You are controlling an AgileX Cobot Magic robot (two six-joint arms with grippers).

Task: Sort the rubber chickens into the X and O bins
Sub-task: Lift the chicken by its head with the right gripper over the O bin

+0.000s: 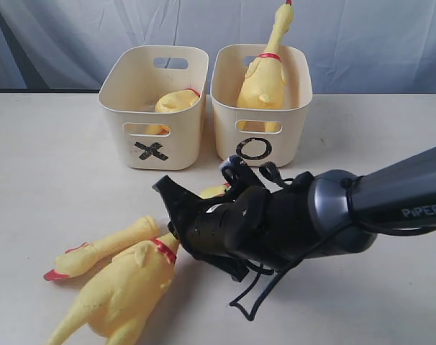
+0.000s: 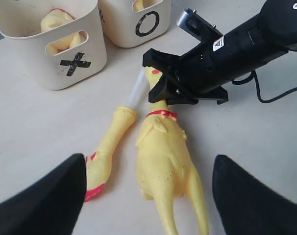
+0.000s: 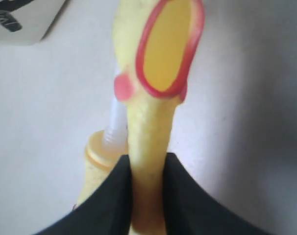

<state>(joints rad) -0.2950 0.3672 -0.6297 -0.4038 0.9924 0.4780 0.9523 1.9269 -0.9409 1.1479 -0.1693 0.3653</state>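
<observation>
- Nearest, left gripper (image 2: 148, 156): jaws spread wide, nothing held, hovering over the tail end of the whole chicken.
- On the table (image 1: 31, 180), near left: whole chicken (image 1: 121, 295), lying flat, tail toward the near edge, neck stretching far and right, red collar at the base of the neck.
- Just left of it: loose head and neck, red beak and comb toward the near left, white tube (image 2: 135, 93) at its far end, close beside the chicken's head.
- Reaching in from the right: right gripper (image 1: 180, 215), jaws clamped on the whole chicken's neck, one finger pressed to each side, red-rimmed mouth just past the fingertips.
- Far left: X bin (image 1: 182, 136), with the headless body (image 1: 176, 100) inside.
- Far right, just beside the X bin: O bin (image 1: 290, 129), with an upright chicken (image 1: 265, 79) inside, head rising well above the rim.
</observation>
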